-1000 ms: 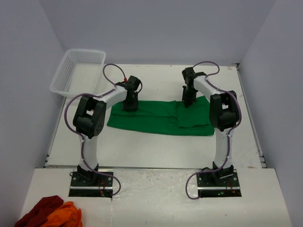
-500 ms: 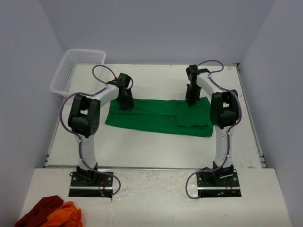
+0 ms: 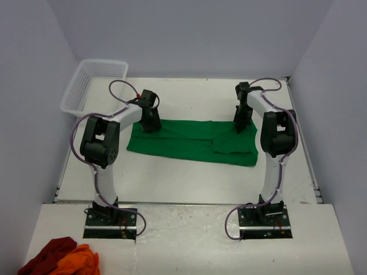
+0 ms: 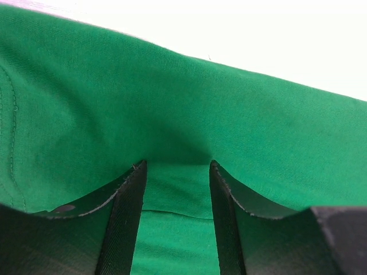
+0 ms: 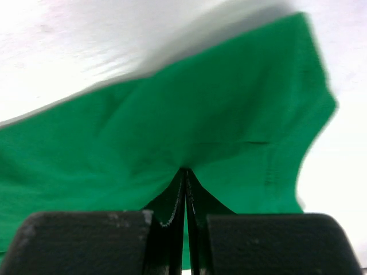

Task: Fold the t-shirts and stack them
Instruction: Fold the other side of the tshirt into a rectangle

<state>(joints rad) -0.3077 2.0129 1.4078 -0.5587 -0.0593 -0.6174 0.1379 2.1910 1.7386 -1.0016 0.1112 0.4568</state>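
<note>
We see two arms, the left arm (image 3: 102,172) and the right arm (image 3: 270,172), each made of smooth white tubes linked by bulky black joints (image 3: 98,144). A thin purple cable (image 3: 119,85) loops along each one, from base to wrist, with a small red mark (image 3: 139,95) on the left one. Each arm rises from a dark base plate (image 3: 110,221). The left gripper (image 4: 176,165) has flat black fingers (image 4: 123,217) with pale, worn edges; the right gripper (image 5: 184,173) has the same fingers under two blocky black housings
</note>
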